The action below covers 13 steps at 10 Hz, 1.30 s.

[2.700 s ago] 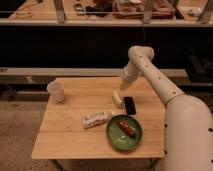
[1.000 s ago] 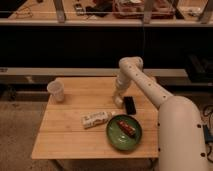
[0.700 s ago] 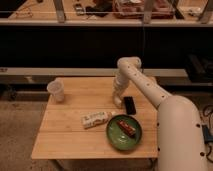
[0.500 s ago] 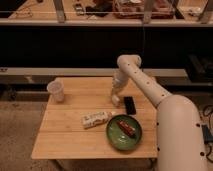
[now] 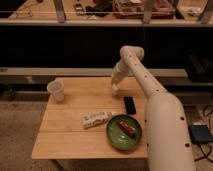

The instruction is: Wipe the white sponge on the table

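Observation:
The light wooden table (image 5: 70, 135) fills the middle of the camera view. My arm reaches from the right and bends down to the table's far middle. The gripper (image 5: 116, 89) points down there, its tip well above the tabletop, just left of and behind a black phone (image 5: 129, 105). It is shut on the white sponge (image 5: 115, 92), which shows only as a small pale lump at the tip, held well above the wood. The rest of the sponge is hidden by the gripper.
A translucent plastic cup (image 5: 56, 91) stands at the far left corner. A long white printed packet (image 5: 96, 119) lies mid-table. To its right a green plate (image 5: 112, 136) holds a brown snack (image 5: 126, 128). A dark counter runs behind the table.
The gripper has come down and left from above the phone onto the sponge and shut on it. Over the last half second the arm has clearly moved.

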### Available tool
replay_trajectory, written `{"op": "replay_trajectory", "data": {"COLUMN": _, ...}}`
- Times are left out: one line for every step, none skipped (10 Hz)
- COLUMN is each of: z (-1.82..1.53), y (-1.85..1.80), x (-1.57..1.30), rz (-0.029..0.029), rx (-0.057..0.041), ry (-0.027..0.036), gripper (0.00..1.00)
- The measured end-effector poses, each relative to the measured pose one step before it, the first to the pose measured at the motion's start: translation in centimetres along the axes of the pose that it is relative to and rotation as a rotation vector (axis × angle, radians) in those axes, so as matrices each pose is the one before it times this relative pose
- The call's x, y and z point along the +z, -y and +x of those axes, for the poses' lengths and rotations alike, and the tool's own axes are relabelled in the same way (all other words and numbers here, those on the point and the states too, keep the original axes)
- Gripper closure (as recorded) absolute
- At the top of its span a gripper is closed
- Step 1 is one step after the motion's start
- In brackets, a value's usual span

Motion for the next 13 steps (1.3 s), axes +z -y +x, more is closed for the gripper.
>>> {"op": "replay_trajectory", "data": {"z": 0.558, "y": 0.157, "x": 0.643, "rz": -0.00569, "rx": 0.00418, "ry": 0.00346, "gripper": 1.00}}
{"op": "replay_trajectory", "data": {"z": 0.410, "y": 0.017, "x": 0.787, "rz": -0.00930, "rx": 0.00386, "ry": 0.00723, "gripper": 1.00}}
{"op": "replay_trajectory", "data": {"z": 0.250, "y": 0.097, "x": 0.660, "rz": -0.01049, "rx": -0.00218, "ry": 0.00731, "gripper": 1.00}}
{"op": "replay_trajectory", "data": {"z": 0.137, "y": -0.045, "x": 0.521, "rz": -0.01312, "rx": -0.00445, "ry": 0.00568, "gripper": 1.00}}
{"op": "replay_trajectory", "data": {"z": 0.235, "y": -0.032, "x": 0.780, "rz": -0.02417, "rx": -0.01133, "ry": 0.00299, "gripper": 1.00}}
{"op": "replay_trajectory", "data": {"z": 0.197, "y": 0.111, "x": 0.769, "rz": -0.02287, "rx": -0.01125, "ry": 0.00042, "gripper": 1.00}}
{"op": "replay_trajectory", "data": {"z": 0.337, "y": 0.390, "x": 0.607, "rz": -0.01385, "rx": -0.00901, "ry": -0.00933, "gripper": 1.00}}
{"op": "replay_trajectory", "data": {"z": 0.333, "y": 0.563, "x": 0.494, "rz": -0.00402, "rx": 0.00155, "ry": -0.01320, "gripper": 1.00}}
{"op": "replay_trajectory", "data": {"z": 0.478, "y": 0.990, "x": 0.584, "rz": 0.00865, "rx": 0.01825, "ry": -0.02343, "gripper": 1.00}}
{"op": "replay_trajectory", "data": {"z": 0.147, "y": 0.581, "x": 0.337, "rz": 0.01323, "rx": 0.02017, "ry": -0.01260, "gripper": 1.00}}
{"op": "replay_trajectory", "data": {"z": -0.200, "y": 0.702, "x": 0.368, "rz": 0.01312, "rx": 0.01234, "ry": -0.00105, "gripper": 1.00}}
{"op": "replay_trajectory", "data": {"z": -0.365, "y": 0.678, "x": 0.329, "rz": 0.01058, "rx": 0.00183, "ry": 0.00434, "gripper": 1.00}}
{"op": "replay_trajectory", "data": {"z": -1.098, "y": 1.245, "x": 0.522, "rz": 0.01763, "rx": -0.01467, "ry": 0.01983, "gripper": 1.00}}
